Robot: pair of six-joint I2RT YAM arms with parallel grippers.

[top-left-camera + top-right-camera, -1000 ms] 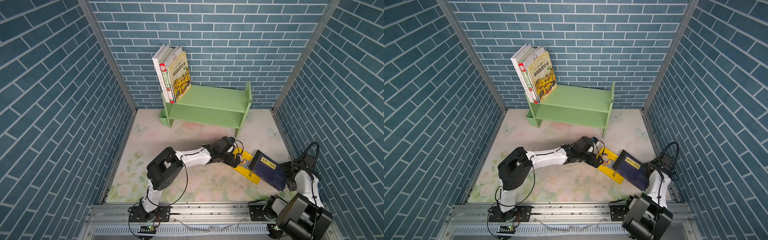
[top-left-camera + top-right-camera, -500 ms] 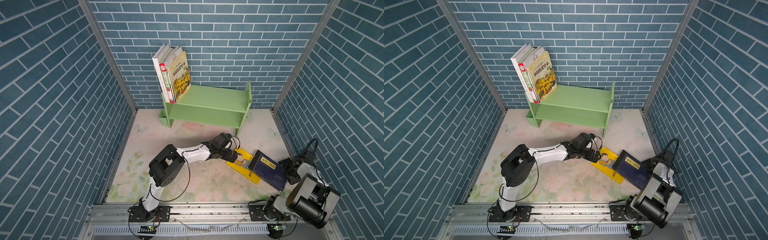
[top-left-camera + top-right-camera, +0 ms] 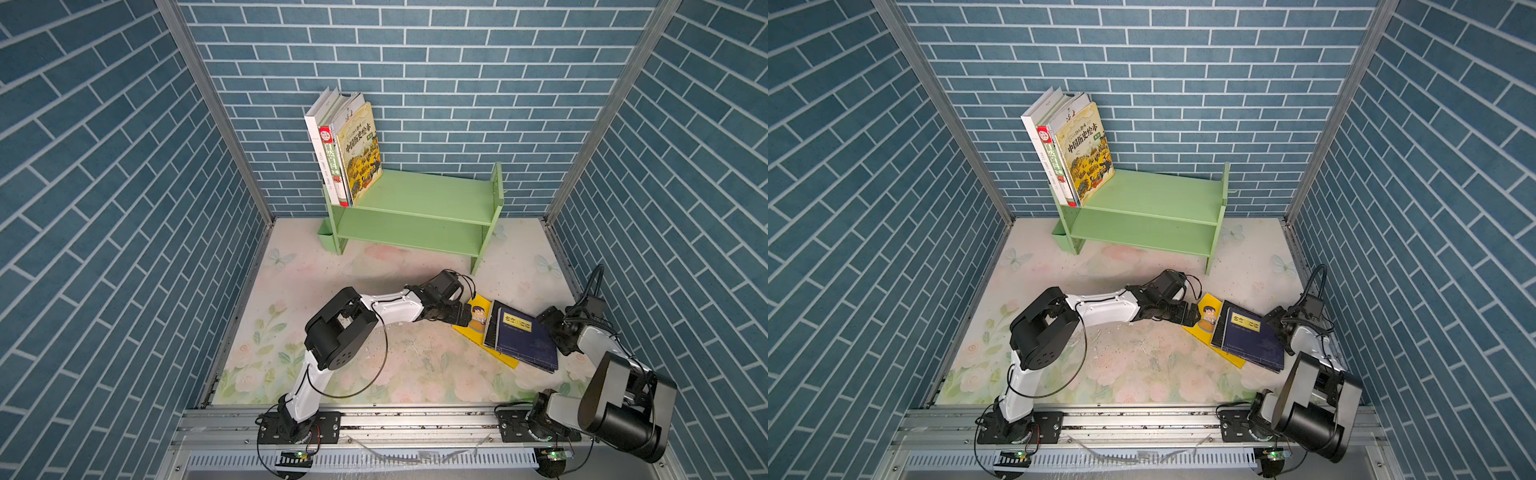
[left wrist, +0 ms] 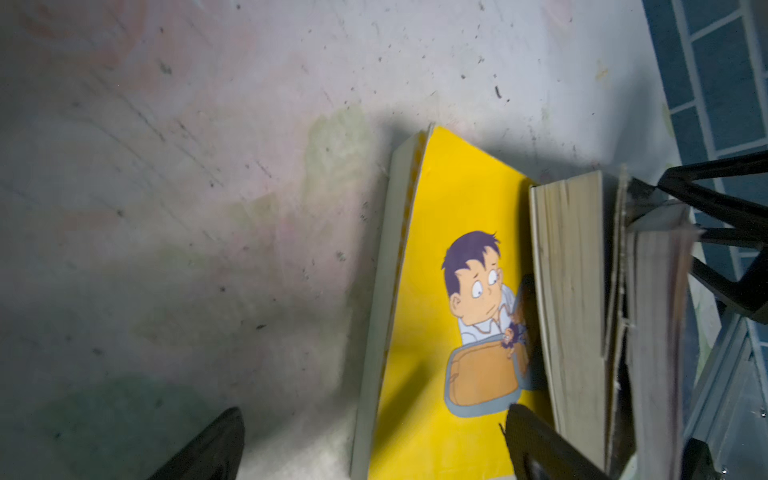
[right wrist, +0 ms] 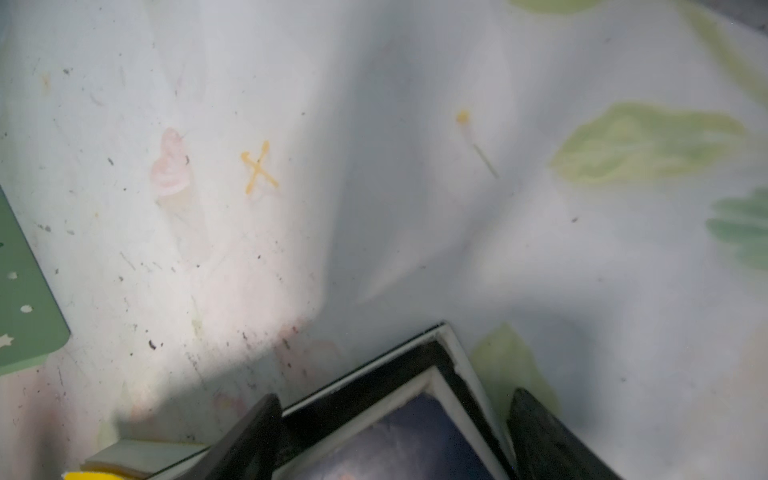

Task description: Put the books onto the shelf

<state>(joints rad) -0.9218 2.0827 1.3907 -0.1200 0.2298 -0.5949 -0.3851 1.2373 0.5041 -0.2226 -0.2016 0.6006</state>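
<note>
Navy book (image 3: 524, 338) mostly hides black book (image 5: 374, 395); yellow book (image 3: 473, 322) half-covered.

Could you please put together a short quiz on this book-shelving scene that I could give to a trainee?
1. True or false: the navy book lies on top of the pile on the table.
2. Where do the stored books stand on the shelf? A. upper tier, left end in both top views; B. upper tier, right end; C. lower tier.
3. Which book's edge does the open left pincer straddle?
Key: 1 true; 2 A; 3 the yellow cartoon book.
</note>
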